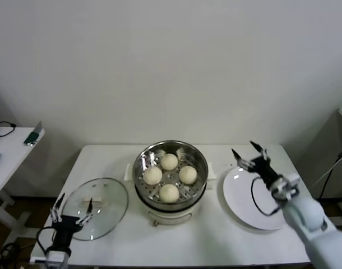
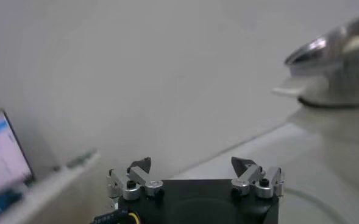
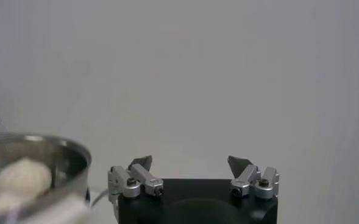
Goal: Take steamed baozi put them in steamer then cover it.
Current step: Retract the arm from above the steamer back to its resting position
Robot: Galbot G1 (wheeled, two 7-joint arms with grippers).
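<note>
Now both tools, left tool (image 1: 73,210) and right tool (image 1: 249,152), wide open, empty.

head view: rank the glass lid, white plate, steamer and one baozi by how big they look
1. steamer
2. glass lid and white plate: look alike, not ranked
3. baozi, far the smallest

Steamer (image 2: 341,58) blurred and cut off in left wrist view
</note>
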